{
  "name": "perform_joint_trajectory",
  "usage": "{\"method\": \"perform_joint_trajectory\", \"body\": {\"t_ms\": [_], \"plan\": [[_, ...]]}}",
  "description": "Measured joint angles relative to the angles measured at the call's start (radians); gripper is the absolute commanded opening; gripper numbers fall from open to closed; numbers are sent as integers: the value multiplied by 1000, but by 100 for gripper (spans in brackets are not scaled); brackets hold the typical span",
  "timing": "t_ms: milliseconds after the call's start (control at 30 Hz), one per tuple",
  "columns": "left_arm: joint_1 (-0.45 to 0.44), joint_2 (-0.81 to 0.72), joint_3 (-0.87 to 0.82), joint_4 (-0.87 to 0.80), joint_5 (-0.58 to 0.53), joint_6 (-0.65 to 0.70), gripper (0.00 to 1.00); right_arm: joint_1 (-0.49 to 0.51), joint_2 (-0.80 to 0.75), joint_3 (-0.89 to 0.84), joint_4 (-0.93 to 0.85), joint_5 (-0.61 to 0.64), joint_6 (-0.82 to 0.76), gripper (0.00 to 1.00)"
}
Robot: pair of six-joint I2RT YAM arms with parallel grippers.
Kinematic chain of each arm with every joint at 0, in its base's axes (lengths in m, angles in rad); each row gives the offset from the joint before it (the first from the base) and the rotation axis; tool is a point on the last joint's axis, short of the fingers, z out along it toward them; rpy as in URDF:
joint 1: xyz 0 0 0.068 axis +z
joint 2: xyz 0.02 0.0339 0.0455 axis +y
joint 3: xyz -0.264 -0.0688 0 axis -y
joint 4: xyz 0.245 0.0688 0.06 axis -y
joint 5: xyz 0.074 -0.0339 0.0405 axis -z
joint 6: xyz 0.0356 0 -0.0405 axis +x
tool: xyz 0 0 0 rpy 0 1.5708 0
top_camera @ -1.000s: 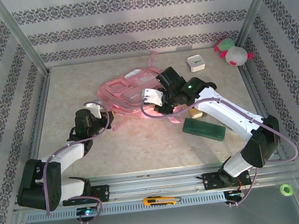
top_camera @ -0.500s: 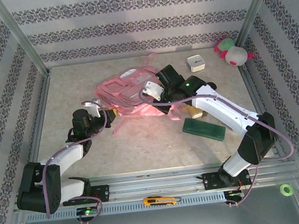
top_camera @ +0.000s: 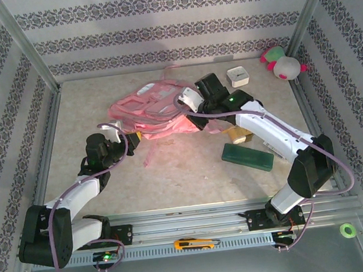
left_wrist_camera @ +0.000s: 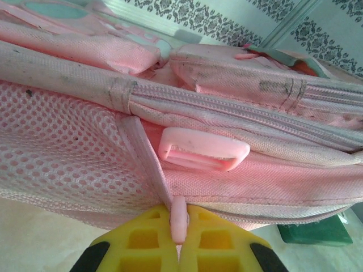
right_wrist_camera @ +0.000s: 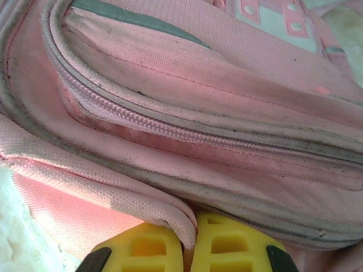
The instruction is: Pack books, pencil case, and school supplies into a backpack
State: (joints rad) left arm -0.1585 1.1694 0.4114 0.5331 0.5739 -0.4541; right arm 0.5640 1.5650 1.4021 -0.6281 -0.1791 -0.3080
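Observation:
The pink backpack (top_camera: 149, 108) lies slumped on the table behind the centre, held between both arms. My left gripper (top_camera: 134, 138) is shut on a thin pink strap at the pack's near left edge; in the left wrist view the yellow fingertips (left_wrist_camera: 153, 226) pinch that strap below a pink buckle (left_wrist_camera: 203, 148). My right gripper (top_camera: 184, 113) is shut on a fold of the backpack's fabric (right_wrist_camera: 142, 198) at its right side, under a closed zip (right_wrist_camera: 187, 133). A dark green flat book or case (top_camera: 247, 157) lies on the table to the right of the pack.
A tan block (top_camera: 238, 135) sits beside the green item under the right arm. A white box (top_camera: 237, 77) and a pink-and-green plush toy (top_camera: 282, 63) stand at the back right. An orange utility knife (top_camera: 193, 243) and a green tape roll (top_camera: 346, 229) lie by the front rail.
The backpack has been dragged back and to the left. The right gripper moved toward the back wall with it; the left gripper stayed about where it was, still gripping.

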Motion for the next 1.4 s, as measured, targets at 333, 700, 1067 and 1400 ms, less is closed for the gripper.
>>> {"method": "perform_joint_trajectory", "body": {"t_ms": [333, 700, 1067, 1400], "plan": [[-37, -72, -5, -72, -79, -48, 47, 53, -6, -22, 19, -63, -35, 0], [-37, -131, 24, -269, -200, -48, 51, 40, -18, -2, -10, -73, -43, 0], [-37, -100, -62, -142, -113, 33, 53, -28, -31, 103, -125, -146, -111, 0], [-37, 85, -128, 206, 40, 83, 55, -58, -43, 142, -219, -240, -257, 0]]}}
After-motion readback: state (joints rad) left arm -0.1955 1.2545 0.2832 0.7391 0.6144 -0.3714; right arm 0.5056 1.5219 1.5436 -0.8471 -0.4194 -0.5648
